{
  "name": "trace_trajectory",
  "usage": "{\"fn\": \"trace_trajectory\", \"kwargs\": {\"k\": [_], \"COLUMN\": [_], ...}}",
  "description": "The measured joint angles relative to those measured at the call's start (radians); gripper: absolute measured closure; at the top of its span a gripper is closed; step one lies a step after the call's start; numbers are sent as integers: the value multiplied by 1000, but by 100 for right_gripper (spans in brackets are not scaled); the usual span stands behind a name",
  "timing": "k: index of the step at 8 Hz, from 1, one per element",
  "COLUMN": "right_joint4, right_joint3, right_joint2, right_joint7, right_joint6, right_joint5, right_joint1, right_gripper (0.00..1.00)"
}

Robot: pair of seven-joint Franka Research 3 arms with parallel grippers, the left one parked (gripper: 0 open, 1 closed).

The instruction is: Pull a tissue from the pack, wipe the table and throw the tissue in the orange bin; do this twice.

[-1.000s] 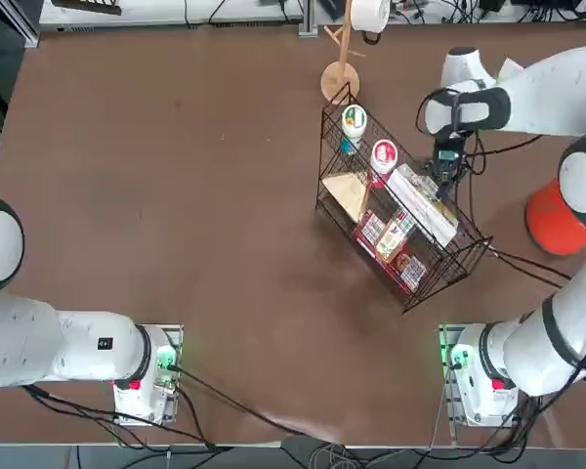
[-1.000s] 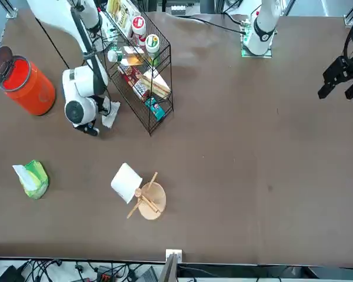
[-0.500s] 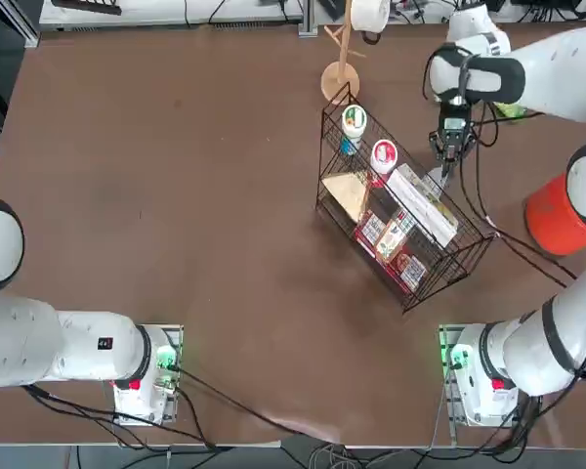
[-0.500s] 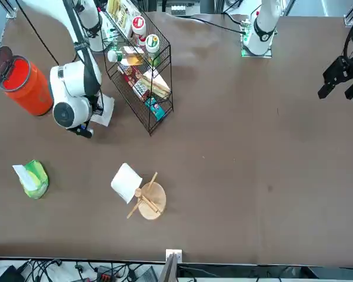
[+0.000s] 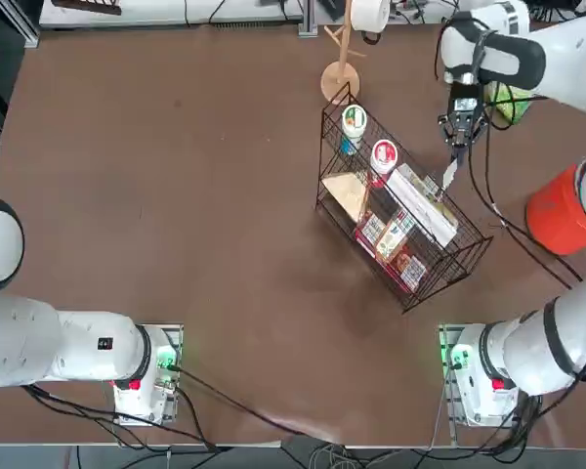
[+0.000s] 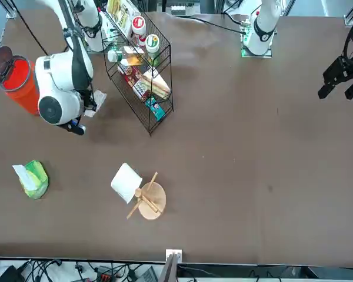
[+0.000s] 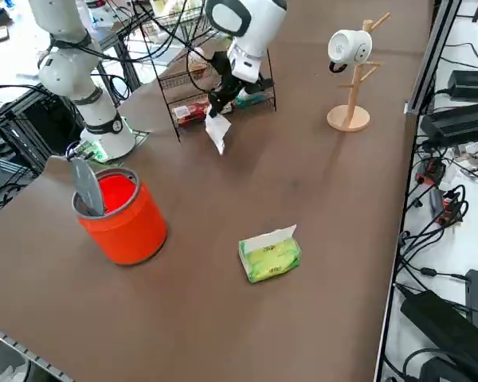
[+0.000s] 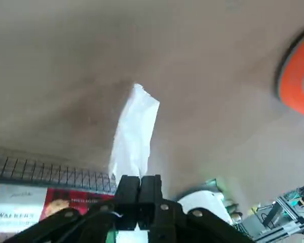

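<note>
Pinching a thin, limp white tissue (image 8: 135, 132) between closed fingers, the right gripper (image 8: 138, 186) is hanging just beside the black wire basket (image 5: 402, 230), above the matte brown table (image 5: 176, 195). The tapered orange bin (image 7: 121, 208) is standing near the basket; the soft green pack (image 7: 270, 254) is lying farther off.

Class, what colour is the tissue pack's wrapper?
Bright green, with a whitish top face; the pack shows best in the right side view.
</note>
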State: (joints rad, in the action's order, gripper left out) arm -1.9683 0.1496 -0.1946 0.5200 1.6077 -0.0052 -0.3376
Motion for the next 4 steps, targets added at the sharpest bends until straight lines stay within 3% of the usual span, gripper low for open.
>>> {"fn": "trace_trajectory", "kwargs": {"k": [4], "right_joint4": [77], "right_joint3": [13], "right_joint2": [62], "right_joint7": [-45], "right_joint6": [-185], "right_joint5": [-52], "right_joint1": [28], "right_gripper": [99]}}
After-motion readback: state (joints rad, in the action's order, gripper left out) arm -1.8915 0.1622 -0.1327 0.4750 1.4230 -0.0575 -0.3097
